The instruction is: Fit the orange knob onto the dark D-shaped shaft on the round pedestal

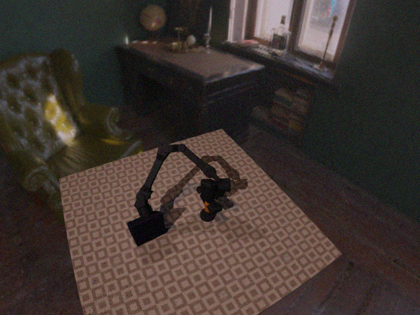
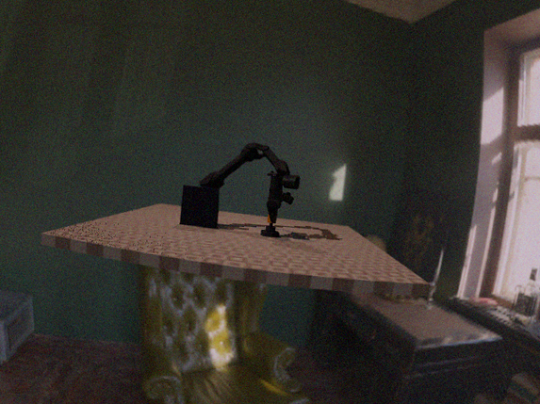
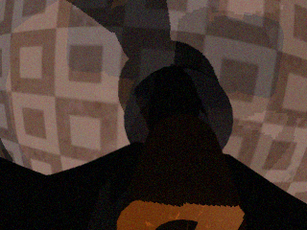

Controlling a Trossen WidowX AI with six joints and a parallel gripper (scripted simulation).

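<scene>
Between the dark fingers of the gripper, the orange knob is clamped, partly hidden, its lower edge cropped in the wrist view. It sits over the round black pedestal; the shaft is too dark to make out. Checkered squares pattern the tabletop; left stands the boxy base.

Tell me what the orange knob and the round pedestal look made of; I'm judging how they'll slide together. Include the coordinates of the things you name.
Orange knob (image 1: 206, 206) (image 2: 269, 218) (image 3: 139, 213): probably plastic, smooth; its colour is even.
Round pedestal (image 1: 207, 216) (image 2: 270, 232) (image 3: 224, 117): dull, dark, perhaps plastic or painted metal; no bright glint shows, so I can't say which.
</scene>
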